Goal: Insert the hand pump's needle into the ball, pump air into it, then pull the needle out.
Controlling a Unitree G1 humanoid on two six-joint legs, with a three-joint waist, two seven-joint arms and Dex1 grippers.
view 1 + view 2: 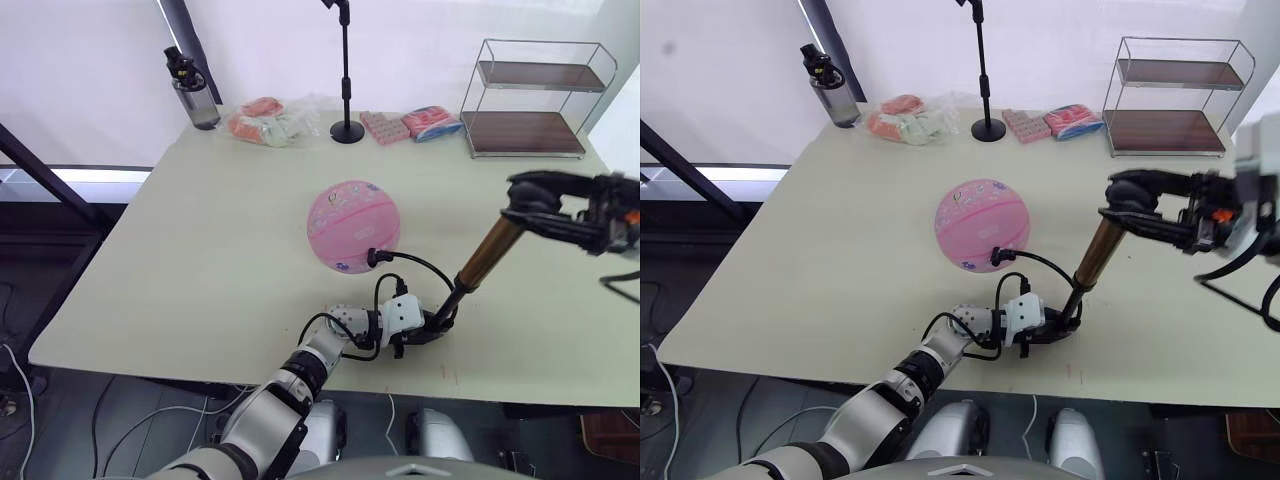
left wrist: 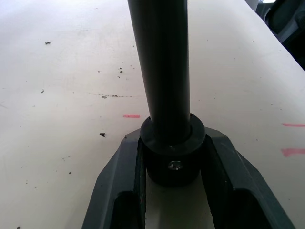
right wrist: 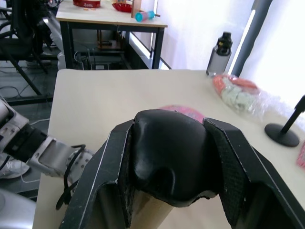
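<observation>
The pink ball (image 1: 354,226) rests on the pale table (image 1: 180,260), near its middle. The hand pump (image 1: 478,262) stands tilted beside the ball, on the robot's right of it, its bronze-gold barrel leaning away from the ball and its lower black end down at the table's near edge. The thin black hose (image 1: 420,265) arches from the pump's lower part over to the ball and ends in a small black fitting (image 1: 374,258) pressed against the ball's near side; the needle itself is too small to make out.

The left gripper (image 1: 425,328) lies low on the table and is clamped on the pump's lower black end; in the left wrist view the two dark fingers (image 2: 119,176) press against both sides of the round black cap (image 2: 172,152). The right gripper (image 1: 530,207) is raised above the table and clenched around the pump's black handle (image 3: 169,155), which sits wedged between its two fingers (image 3: 107,176) in the right wrist view.

Along the far edge of the table: a dark-capped water bottle (image 1: 193,92), contents not discernible; a clear bag (image 1: 272,122) holding orange and pale items; a black stand (image 1: 347,75) on a round base; two flat packets (image 1: 410,125); and a two-tier wire shelf (image 1: 530,98) with brown boards.
</observation>
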